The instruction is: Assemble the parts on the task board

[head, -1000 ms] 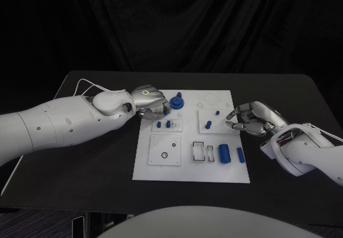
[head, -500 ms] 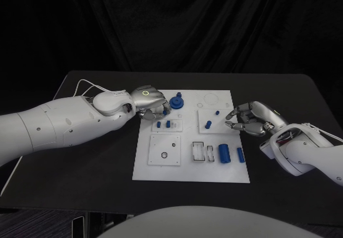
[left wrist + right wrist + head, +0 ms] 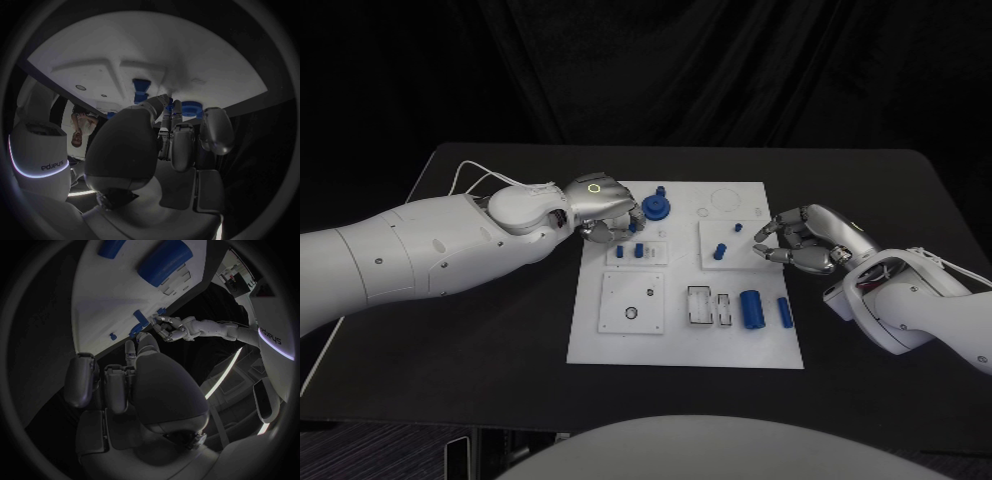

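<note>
The white task board [image 3: 687, 330] lies mid-table. My left hand [image 3: 603, 208] hovers over its far left corner, fingers curled, pinching a small blue part [image 3: 635, 226] at the fingertips; in the left wrist view the blue part [image 3: 169, 106] shows between the fingertips of my left hand [image 3: 169, 145]. Beside it stands a round blue part [image 3: 656, 207]. Two small blue pegs [image 3: 629, 251] stand in a sub-plate just below. My right hand [image 3: 805, 240] hovers at the board's right edge, fingers curled in on nothing. A blue cylinder [image 3: 753, 308] and a blue bar [image 3: 785, 313] lie near it.
More blue pegs [image 3: 720, 250] stand in the middle-right sub-plate. A sub-plate with holes [image 3: 633, 301] and rectangular slots [image 3: 708, 305] lie toward the near side. A white cable [image 3: 470, 172] runs behind my left arm. The black table [image 3: 473, 340] surrounds the board.
</note>
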### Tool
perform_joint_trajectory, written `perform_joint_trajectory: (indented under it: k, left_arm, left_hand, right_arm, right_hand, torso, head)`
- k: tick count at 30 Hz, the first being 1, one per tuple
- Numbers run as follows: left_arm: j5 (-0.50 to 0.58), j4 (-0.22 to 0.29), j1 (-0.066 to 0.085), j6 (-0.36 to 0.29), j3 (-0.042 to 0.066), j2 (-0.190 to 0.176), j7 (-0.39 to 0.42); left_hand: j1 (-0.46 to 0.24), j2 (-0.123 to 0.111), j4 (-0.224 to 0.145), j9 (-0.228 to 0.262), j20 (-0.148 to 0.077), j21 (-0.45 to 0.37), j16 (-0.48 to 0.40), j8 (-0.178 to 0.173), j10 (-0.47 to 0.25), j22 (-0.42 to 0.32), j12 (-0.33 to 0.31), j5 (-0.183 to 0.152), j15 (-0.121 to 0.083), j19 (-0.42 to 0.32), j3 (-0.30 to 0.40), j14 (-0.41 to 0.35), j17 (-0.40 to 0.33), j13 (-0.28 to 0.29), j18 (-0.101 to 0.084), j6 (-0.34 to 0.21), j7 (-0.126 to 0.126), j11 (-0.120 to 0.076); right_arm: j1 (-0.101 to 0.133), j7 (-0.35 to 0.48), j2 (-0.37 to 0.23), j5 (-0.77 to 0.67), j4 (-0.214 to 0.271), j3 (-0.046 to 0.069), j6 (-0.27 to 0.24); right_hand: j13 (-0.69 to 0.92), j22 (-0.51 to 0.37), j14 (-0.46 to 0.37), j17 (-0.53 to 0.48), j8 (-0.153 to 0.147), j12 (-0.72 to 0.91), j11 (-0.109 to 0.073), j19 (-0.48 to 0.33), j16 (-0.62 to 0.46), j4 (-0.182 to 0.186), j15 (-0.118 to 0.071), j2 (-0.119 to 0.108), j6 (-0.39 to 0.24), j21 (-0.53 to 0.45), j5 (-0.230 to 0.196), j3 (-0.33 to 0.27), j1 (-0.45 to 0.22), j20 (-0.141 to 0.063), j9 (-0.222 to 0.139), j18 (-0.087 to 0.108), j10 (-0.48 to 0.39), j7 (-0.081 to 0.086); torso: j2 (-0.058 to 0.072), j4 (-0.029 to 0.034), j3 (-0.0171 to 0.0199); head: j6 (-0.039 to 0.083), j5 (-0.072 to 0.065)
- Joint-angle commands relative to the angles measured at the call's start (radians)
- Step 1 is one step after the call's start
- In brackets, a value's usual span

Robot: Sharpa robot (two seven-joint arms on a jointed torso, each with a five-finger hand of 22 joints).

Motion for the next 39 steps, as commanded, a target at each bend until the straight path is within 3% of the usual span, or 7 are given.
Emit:
perform_joint_trajectory:
  k: [1,8,10,15,17,32,39]
  left_arm:
    - [0.001,0.001,-0.002,0.004,0.001,0.003,0.008]
    - [0.001,-0.001,-0.003,0.019,0.001,0.005,0.002]
    - [0.001,-0.002,-0.003,0.025,0.001,0.006,0.0]
    - [0.001,-0.004,-0.004,0.029,0.001,0.007,-0.001]
    - [0.001,-0.005,-0.004,0.031,0.001,0.007,-0.002]
    - [0.001,-0.008,-0.005,0.034,0.001,0.007,-0.014]
    - [0.001,-0.008,-0.006,0.005,0.001,0.004,-0.04]
  left_hand:
    - [-0.008,-0.002,-0.002,-0.001,-0.001,-0.009,-0.007,-0.007,0.006,0.15,-0.005,-0.005,0.005,-0.009,0.006,0.017,-0.003,-0.001,0.0,-0.006,0.002,0.002]
    - [-0.01,-0.003,-0.003,-0.004,0.002,-0.028,-0.018,-0.016,0.004,0.146,-0.015,-0.013,0.007,-0.018,0.006,0.008,-0.021,-0.008,0.004,-0.016,0.001,0.004]
    - [-0.015,-0.004,-0.001,-0.009,0.005,-0.045,-0.026,-0.028,-0.006,0.142,-0.028,-0.048,0.012,-0.027,0.006,0.001,-0.035,-0.015,0.006,-0.027,0.001,0.009]
    - [-0.018,-0.005,0.001,-0.012,0.007,-0.058,-0.031,-0.036,-0.012,0.139,-0.035,-0.068,0.014,-0.033,0.004,-0.003,-0.044,-0.019,0.008,-0.034,0.0,0.01]
    - [-0.019,-0.007,0.003,-0.026,0.009,-0.064,-0.034,-0.062,-0.016,0.138,-0.042,-0.082,0.014,-0.035,0.006,-0.006,-0.048,-0.023,0.009,-0.073,-0.011,0.008]
    - [-0.022,-0.013,0.007,-0.048,0.011,-0.094,-0.045,-0.068,-0.035,0.132,-0.056,-0.091,0.018,-0.047,0.007,-0.015,-0.067,-0.03,0.014,-0.104,-0.024,0.015]
    - [-0.022,-0.021,0.01,-0.101,0.017,-0.111,-0.046,-0.068,-0.049,0.13,-0.065,-0.09,0.028,-0.049,0.005,-0.019,-0.073,-0.033,0.015,-0.207,-0.066,0.03]
  right_arm:
    - [-0.003,-0.017,0.0,-0.002,0.001,0.0,0.008]
    - [-0.003,-0.023,-0.001,-0.002,0.001,0.0,0.013]
    - [-0.003,-0.024,-0.001,-0.002,0.001,0.0,0.014]
    - [-0.003,-0.025,0.0,-0.002,0.001,0.0,0.016]
    - [-0.003,-0.025,0.001,-0.002,0.001,0.0,0.016]
    - [-0.003,-0.03,0.001,-0.002,0.001,0.0,0.024]
    - [-0.003,-0.032,0.001,-0.002,0.001,0.0,0.028]
  right_hand:
    - [-0.026,0.172,0.072,0.103,0.0,-0.014,-0.032,0.005,-0.001,0.0,-0.009,0.022,-0.003,-0.001,0.002,0.003,0.029,0.002,-0.001,-0.002,0.034,0.0]
    - [-0.028,0.172,0.072,0.103,0.0,-0.015,-0.032,0.005,-0.001,0.0,-0.009,0.021,-0.004,-0.001,0.002,0.005,0.03,0.002,-0.001,-0.002,0.033,0.001]
    - [-0.028,0.172,0.072,0.103,0.0,-0.015,-0.032,0.005,-0.001,0.0,-0.009,0.021,-0.004,-0.001,0.002,0.005,0.03,0.002,-0.001,-0.002,0.033,0.001]
    - [-0.028,0.172,0.072,0.103,0.0,-0.015,-0.032,0.005,-0.001,0.0,-0.009,0.021,-0.004,-0.001,0.002,0.005,0.03,0.002,-0.001,-0.002,0.033,0.001]
    - [-0.028,0.172,0.072,0.103,0.0,-0.015,-0.032,0.005,-0.001,0.0,-0.009,0.021,-0.004,-0.001,0.002,0.005,0.03,0.002,-0.001,-0.002,0.033,0.001]
    - [-0.029,0.171,0.072,0.103,0.0,-0.016,-0.031,0.004,-0.001,0.0,-0.009,0.02,-0.006,-0.002,0.001,0.006,0.03,0.002,-0.001,-0.002,0.032,0.001]
    - [-0.029,0.171,0.072,0.103,0.0,-0.016,-0.031,0.004,-0.001,0.0,-0.009,0.02,-0.006,-0.002,0.001,0.006,0.03,0.002,-0.001,-0.001,0.032,0.001]
  torso:
    - [0.0,-0.0008,-0.0002]
    - [0.0,-0.0014,0.0004]
    - [0.0,-0.0017,0.0005]
    - [0.0,-0.0003,0.0002]
    - [0.0,-0.0017,0.0003]
    - [0.0,0.0001,-0.0001]
    - [-0.001,-0.0009,-0.0002]
  head:
    - [0.0,0.001]
    - [0.0,0.002]
    - [0.0,0.002]
    - [0.0,0.001]
    - [0.0,0.003]
    - [0.0,0.001]
    - [0.0,0.005]
